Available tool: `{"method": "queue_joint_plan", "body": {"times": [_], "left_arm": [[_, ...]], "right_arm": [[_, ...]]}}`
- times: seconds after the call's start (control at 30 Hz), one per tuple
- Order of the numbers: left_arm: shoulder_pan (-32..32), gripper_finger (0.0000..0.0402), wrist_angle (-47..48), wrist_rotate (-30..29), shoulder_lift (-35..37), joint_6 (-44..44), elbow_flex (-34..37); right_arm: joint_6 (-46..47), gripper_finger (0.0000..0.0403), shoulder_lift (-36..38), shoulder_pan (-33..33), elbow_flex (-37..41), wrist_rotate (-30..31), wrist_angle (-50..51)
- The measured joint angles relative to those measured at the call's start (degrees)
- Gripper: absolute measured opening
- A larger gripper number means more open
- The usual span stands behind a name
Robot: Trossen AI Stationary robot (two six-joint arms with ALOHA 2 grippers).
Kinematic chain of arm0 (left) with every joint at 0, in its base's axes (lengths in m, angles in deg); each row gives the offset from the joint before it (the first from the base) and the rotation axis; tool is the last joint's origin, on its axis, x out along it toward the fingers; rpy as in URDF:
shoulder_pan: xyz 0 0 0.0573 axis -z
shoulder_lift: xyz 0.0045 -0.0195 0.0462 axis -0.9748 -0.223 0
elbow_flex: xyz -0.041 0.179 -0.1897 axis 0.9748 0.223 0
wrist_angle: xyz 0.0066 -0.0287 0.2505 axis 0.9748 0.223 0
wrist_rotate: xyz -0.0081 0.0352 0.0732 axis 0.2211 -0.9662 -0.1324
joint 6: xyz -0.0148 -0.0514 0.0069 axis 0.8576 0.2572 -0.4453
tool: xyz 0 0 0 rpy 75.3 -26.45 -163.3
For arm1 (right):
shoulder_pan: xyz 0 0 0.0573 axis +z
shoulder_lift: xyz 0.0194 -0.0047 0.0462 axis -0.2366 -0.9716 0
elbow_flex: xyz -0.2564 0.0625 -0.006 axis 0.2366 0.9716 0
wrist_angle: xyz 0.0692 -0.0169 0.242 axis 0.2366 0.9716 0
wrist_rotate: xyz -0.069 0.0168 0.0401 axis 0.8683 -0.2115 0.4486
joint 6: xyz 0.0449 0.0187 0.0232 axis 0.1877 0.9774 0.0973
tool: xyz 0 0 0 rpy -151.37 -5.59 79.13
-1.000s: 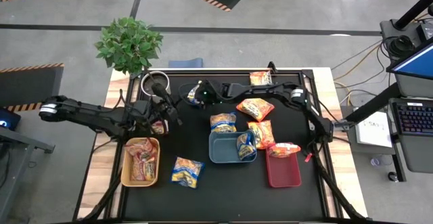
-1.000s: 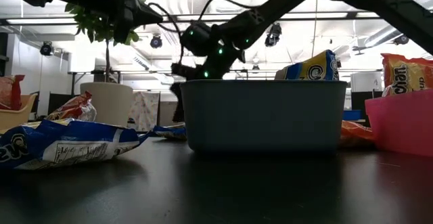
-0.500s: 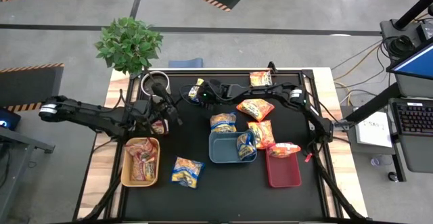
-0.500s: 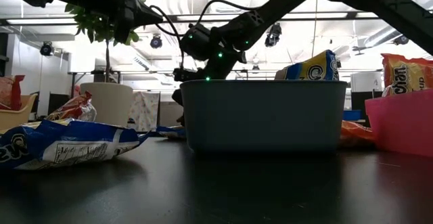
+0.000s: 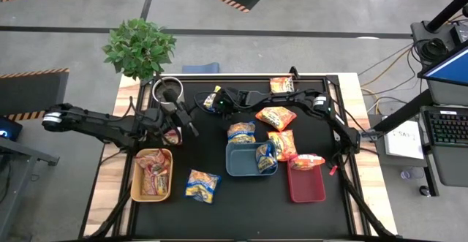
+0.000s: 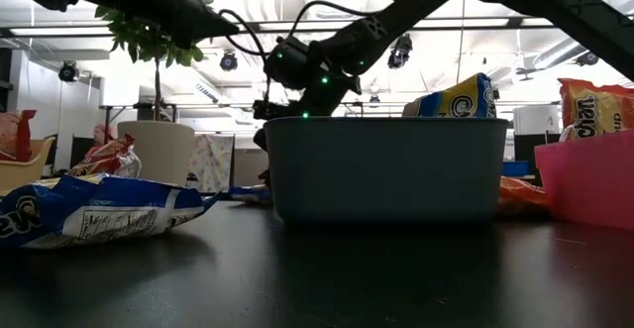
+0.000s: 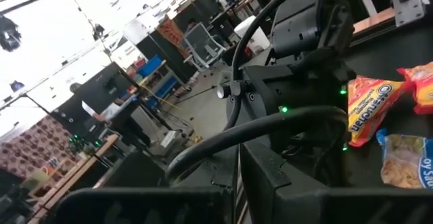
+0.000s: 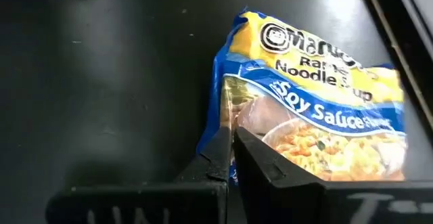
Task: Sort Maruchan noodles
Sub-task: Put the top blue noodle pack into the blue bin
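thin pinch on a soy sauce packet at the back of the table

the right hand (image 5: 216, 100) has its fingers together on the edge of a blue-and-yellow packet (image 5: 211, 98) that lies on the black table (image 5: 219, 205) at about 11 o'clock from the blue tray (image 5: 235, 169), near the back edge and just beside the white cup (image 5: 167, 90). in the right wrist view the fingers (image 8: 226, 158) meet on the packet (image 8: 318, 126) at one corner of its rim, so only a sliver of crinkly film looks caught.

risks, as i judge them: the film could slide out of so thin a pinch on the lift, dropping the packet short of the tray. held by a corner, it would likely hang and swing, and could snag on the tray wall or knock the blue-and-yellow packet (image 5: 240, 132) lying at the tray's 12 o'clock edge. the left hand (image 5: 174, 134), shut on nothing and raised over a reddish packet (image 5: 172, 136) just above the yellow tray (image 5: 142, 191), sits close at 7 o'clock from the right hand, and the arms could brush if both move inward.

orientation: the packet lies flat, face up. from overhead its long axis seems to run roughly 1 to 7 o'clock, though the hand hides part of it. the printed heading is at the end away from the fingers.
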Motion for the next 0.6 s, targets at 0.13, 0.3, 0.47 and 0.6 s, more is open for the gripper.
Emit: {"method": "queue_joint_plan", "body": {"times": [0.13, 0.3, 0.47, 0.6], "left_arm": [[0.0, 0.0, -0.1, 0.0, 0.0, 1.3, 0.0], [0.0, 0.0, -1.5, 0.3, -0.1, 3.2, 0.1], [0.0, 0.0, -1.7, 0.3, -1.0, 3.9, -0.7], [0.0, 0.0, -1.6, 0.4, -2.5, 3.9, -1.7]], "right_arm": [[0.2, 0.0009, 0.0, 0.0, 0.0, -8.9, 0.1], [-3.4, 0.0008, 0.5, 1.8, 0.1, -15.8, 1.4], [-4.6, 0.0008, 2.5, 1.1, 0.0, 4.0, -5.2], [2.6, 0.0008, 1.4, -2.2, 0.1, 11.3, -11.5]]}}
